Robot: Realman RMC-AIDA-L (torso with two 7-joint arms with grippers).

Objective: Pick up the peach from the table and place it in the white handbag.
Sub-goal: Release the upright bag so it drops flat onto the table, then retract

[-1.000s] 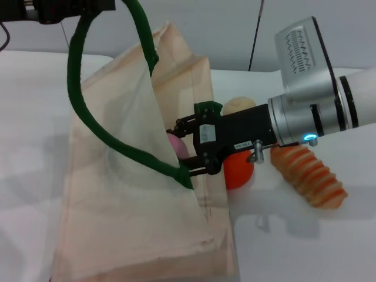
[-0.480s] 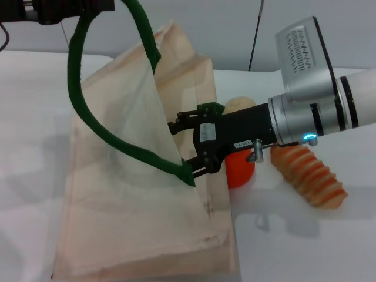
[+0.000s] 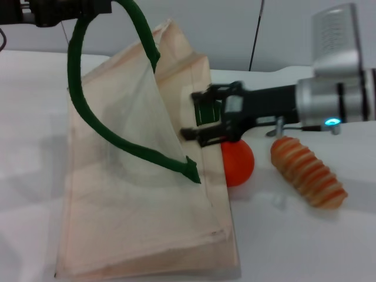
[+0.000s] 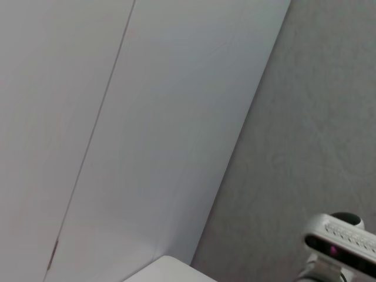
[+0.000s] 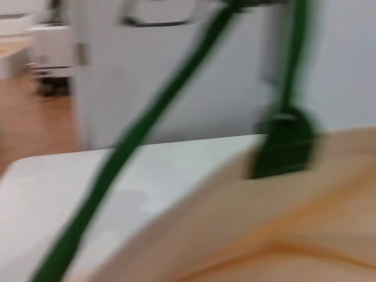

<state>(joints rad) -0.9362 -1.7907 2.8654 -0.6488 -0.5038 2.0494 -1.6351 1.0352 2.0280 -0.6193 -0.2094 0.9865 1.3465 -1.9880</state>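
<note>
The right gripper [image 3: 197, 120] hangs at the mouth of the white handbag [image 3: 135, 200], fingers spread and empty. No peach showing anywhere. The left gripper [image 3: 64, 10] holds a green handle [image 3: 79, 94] up, so it's clamped on that. An orange fruit [image 3: 237, 164] sits on the table [image 3: 294, 241].

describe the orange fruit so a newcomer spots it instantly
Start at the white handbag lying on the table. At its right edge, just under the right gripper, sits the orange fruit. It is smooth and round; its right-hand neighbour, the ridged oblong piece, is striped.
</note>
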